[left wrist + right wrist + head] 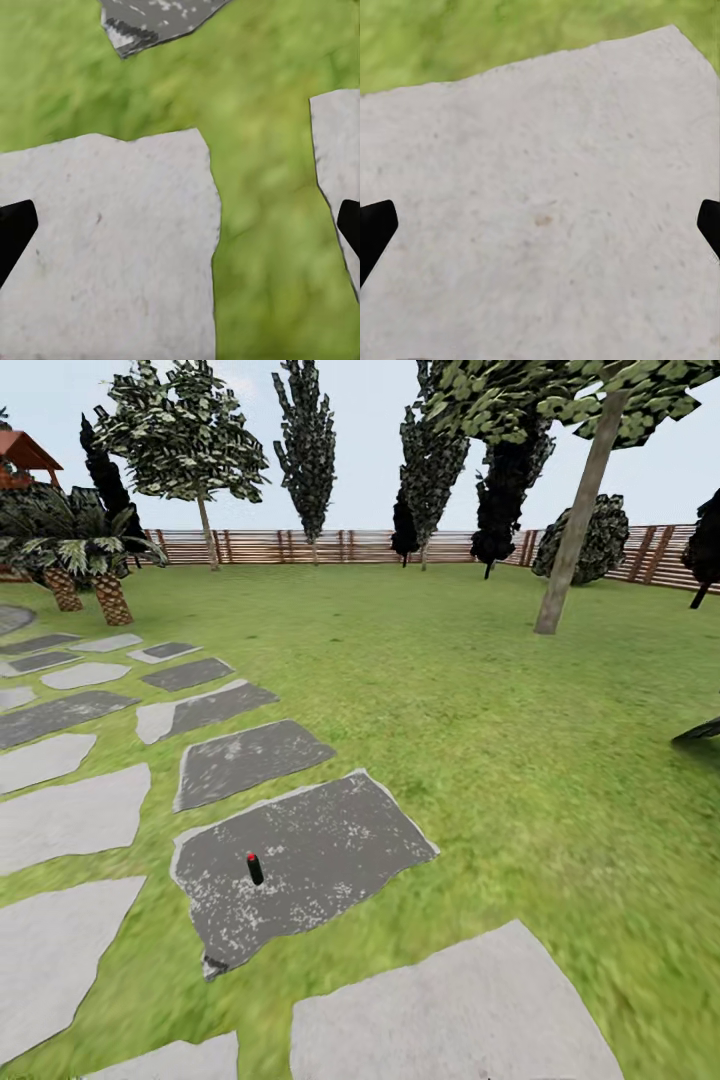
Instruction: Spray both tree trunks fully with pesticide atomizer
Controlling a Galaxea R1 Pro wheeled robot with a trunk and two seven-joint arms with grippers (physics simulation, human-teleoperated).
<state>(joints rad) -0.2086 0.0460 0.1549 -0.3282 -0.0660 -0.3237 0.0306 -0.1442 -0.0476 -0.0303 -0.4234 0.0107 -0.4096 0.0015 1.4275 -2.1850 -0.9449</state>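
A very small dark bottle with a red cap, the pesticide atomizer (253, 868), stands upright on a dark grey paving slab (330, 840) set in the lawn (480, 720). A tree with a pale grey-tan leaning trunk (578, 520) rises at the right. Another pale-trunked tree (206, 530) stands far back left by the fence. My left gripper (180, 229) is open above a light slab (112, 247) and grass. My right gripper (540, 229) is open over a light slab (547, 202). Nothing lies between either pair of fingers.
Light and dark paving slabs (70, 815) run along the left and front. A brown slat fence (300, 546) closes the back, with thin dark trees (505, 490) before it. Palm-like plants (85, 575) stand far left. A dark shape (700, 732) juts in at the right edge.
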